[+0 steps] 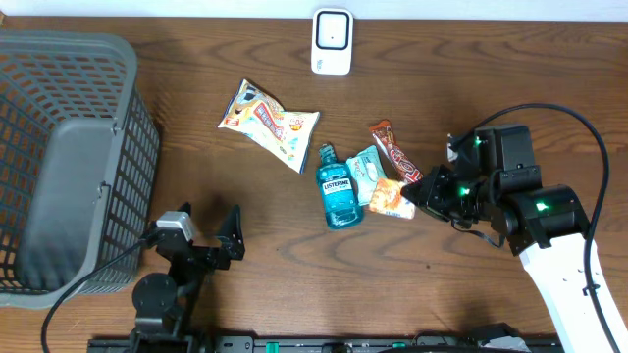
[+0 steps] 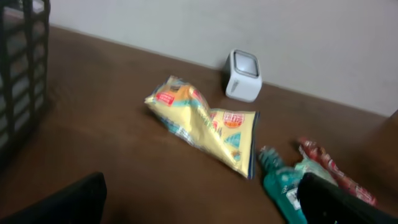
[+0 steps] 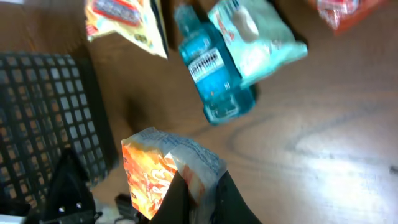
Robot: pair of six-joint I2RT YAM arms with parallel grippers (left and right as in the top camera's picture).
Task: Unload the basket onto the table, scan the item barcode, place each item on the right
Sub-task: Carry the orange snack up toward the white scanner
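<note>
**Overhead view, colours and patterns.**
- Table [image 1: 294,284]: dark brown with wood grain.
- Basket [image 1: 88,59], left of frame: grey, open square mesh.
- Scanner [image 1: 332,41], top centre: white with a grey window.
- Snack bag [image 1: 267,123], upper centre: pale yellow and white, printed in red and orange.
- Mouthwash bottle [image 1: 338,191], centre: teal-blue, with a dark blue and white label.
- Wipes pack [image 1: 369,172]: pale mint green.
- Bar wrapper [image 1: 394,152]: red-brown with white lettering.
- Small packet [image 1: 392,199]: orange and white. In the right wrist view it has an orange printed face and a pale bluish-white back.
- Left gripper [image 1: 208,233] and right gripper [image 1: 416,195]: black. Green lights glow on the right arm, whose lower casing is white.
</note>
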